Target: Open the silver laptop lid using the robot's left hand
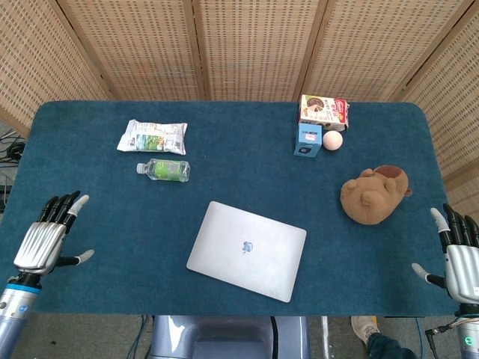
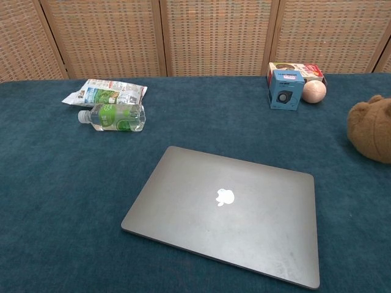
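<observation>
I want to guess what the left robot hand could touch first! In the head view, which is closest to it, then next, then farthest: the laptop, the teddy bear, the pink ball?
From the left robot hand:
1. Laptop, table middle.
2. Pink ball, far right corner.
3. Teddy bear, right side.

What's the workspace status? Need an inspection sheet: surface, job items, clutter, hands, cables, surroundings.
Surface: blue cloth table.
Job's things: silver laptop, lid closed, flat, near front edge.
Clutter: snack packet and water bottle lying back left; printed box, small blue box, pink ball back right; brown plush toy at right.
Hands: left hand open, holding nothing, left of laptop; right hand open at right edge.
Cables: dark cables off left edge.
Surroundings: woven screen panels behind.
</observation>
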Controlling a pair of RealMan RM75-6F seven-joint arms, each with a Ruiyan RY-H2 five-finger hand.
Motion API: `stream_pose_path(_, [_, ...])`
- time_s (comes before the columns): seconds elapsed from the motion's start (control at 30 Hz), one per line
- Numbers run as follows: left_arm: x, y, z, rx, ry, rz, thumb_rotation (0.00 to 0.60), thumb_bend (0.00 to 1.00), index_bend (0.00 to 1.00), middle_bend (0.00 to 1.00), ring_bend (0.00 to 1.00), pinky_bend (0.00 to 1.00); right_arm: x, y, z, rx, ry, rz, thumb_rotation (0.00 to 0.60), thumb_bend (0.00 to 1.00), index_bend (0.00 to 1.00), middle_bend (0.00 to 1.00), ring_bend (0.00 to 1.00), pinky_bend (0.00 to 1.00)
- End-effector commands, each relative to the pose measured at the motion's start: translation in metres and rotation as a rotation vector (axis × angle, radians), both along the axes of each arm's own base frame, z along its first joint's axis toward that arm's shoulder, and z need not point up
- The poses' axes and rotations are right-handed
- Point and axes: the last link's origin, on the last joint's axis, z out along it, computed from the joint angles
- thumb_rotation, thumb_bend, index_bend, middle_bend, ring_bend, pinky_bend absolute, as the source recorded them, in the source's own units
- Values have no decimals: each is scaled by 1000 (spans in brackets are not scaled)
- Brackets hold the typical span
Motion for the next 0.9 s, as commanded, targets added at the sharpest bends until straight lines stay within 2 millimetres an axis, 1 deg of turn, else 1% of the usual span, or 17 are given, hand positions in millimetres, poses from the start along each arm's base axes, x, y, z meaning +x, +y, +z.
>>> stream_pose_path(0.03, [11,12,-4,-69,5,-39,541,119,1,0,0,0,0,1,0,0,0,-2,600,28,0,0,0,0])
stream_pose_path(0.13, [22,22,-11,-136,1,-75,544,137,14,0,0,0,0,1,0,1,0,-3,600,28,0,0,0,0])
stream_pose_path(0.17, [26,27,-14,-167,0,-85,543,180,21,0,0,0,0,1,0,1,0,-2,600,28,0,0,0,0])
stream_pose_path(0.23, [38,37,-20,-238,-5,-121,542,344,36,0,0,0,0,1,1,1,1,2,600,28,0,0,0,0])
stream_pose_path(0.27, [47,45,-25,-281,-21,-144,538,465,48,0,0,0,1,0,1,2,1,4,600,28,0,0,0,0])
stream_pose_path(0.3, [52,49,-28,-300,-40,-154,537,571,63,0,0,0,1,0,1,3,1,4,600,28,0,0,0,0])
stream_pose_path(0.4, [67,61,-36,-360,-81,-179,538,758,95,0,0,0,1,1,0,5,-1,6,600,28,0,0,0,0])
stream_pose_path(0.47, [75,69,-40,-385,-77,-201,539,828,106,1,0,0,1,1,0,7,-1,6,600,28,0,0,0,0])
stream_pose_path(0.6, [88,80,-48,-412,-51,-241,539,932,147,31,0,0,2,1,0,7,0,8,600,28,0,0,0,0])
stream_pose_path(0.7, [106,95,-61,-458,-42,-270,539,997,174,59,1,0,3,2,1,4,1,11,600,28,0,0,0,0])
stream_pose_path(0.9, [126,112,-78,-515,-44,-286,543,1000,190,82,11,0,3,4,1,2,1,10,600,28,0,0,0,0])
